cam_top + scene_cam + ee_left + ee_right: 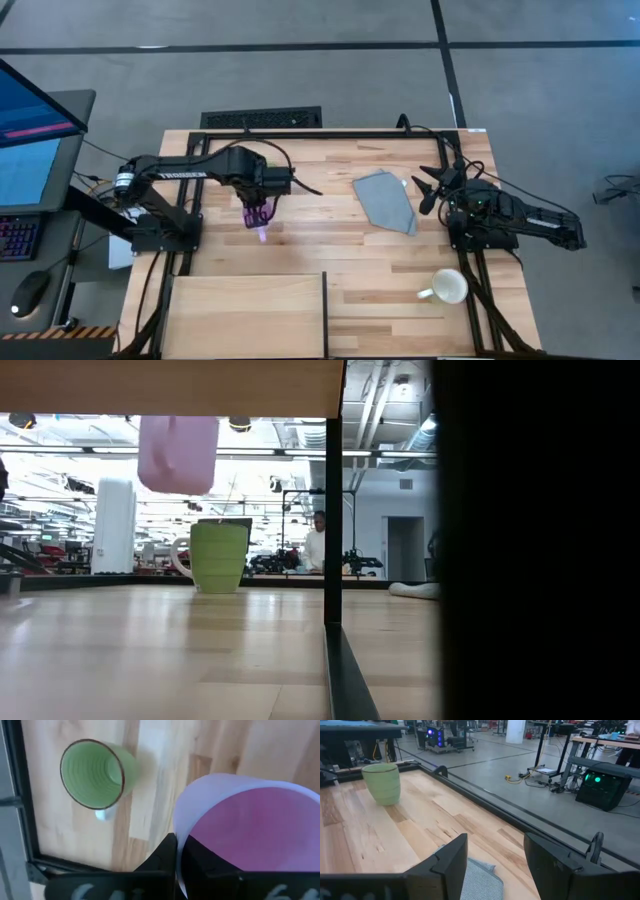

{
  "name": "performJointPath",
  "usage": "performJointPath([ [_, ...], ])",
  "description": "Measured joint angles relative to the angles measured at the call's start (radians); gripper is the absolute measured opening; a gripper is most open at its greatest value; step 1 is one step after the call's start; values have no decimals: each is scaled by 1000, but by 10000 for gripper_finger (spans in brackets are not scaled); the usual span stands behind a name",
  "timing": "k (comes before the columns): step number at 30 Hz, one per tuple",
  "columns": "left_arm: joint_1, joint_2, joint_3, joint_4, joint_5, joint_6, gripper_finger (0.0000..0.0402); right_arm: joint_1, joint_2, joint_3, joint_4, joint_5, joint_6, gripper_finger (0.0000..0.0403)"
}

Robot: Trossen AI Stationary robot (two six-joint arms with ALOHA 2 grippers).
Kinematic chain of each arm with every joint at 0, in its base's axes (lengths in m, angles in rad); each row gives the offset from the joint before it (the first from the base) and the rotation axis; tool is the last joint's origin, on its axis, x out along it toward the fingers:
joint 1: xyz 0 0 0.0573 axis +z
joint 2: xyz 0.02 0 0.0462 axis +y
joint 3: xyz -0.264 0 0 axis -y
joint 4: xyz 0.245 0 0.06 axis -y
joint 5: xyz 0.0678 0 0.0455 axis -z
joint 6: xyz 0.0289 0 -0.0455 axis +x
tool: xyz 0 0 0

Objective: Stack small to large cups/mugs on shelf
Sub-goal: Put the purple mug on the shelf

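The left gripper (259,215) hangs at centre-left of the high view, its fingers pinching the rim of the light purple mug (250,835), lifted clear of the tabletop. Beyond stands the green mug (95,777), upright. The right gripper (432,187) waits spread beside the grey cloth (385,200); the white mug (447,287) sits lower right, the shelf (245,315) lower left.

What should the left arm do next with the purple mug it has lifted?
Probably carry it toward the shelf and lower it there. The left gripper is shut on the light purple mug, which hangs clear above the tabletop, while the shelf's board looks bare. The green mug and white mug both stand on the table. The right gripper waits open beside the grey cloth.
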Motion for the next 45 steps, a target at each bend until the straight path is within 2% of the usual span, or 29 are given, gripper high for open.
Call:
performJointPath([
  [8,-54,-73,-5,-2,61,20,0,0,0,0,-24,1,47,216],
  [15,-178,-151,-5,-2,80,-72,0,0,0,0,-65,3,130,216],
  [21,-335,-191,-5,-2,86,-193,0,0,0,0,-69,3,164,216],
  [33,-616,-190,-5,-1,88,-489,0,0,0,0,-67,2,205,216],
  [45,-849,-188,-24,1,106,-747,0,0,0,0,-67,1,315,216],
])
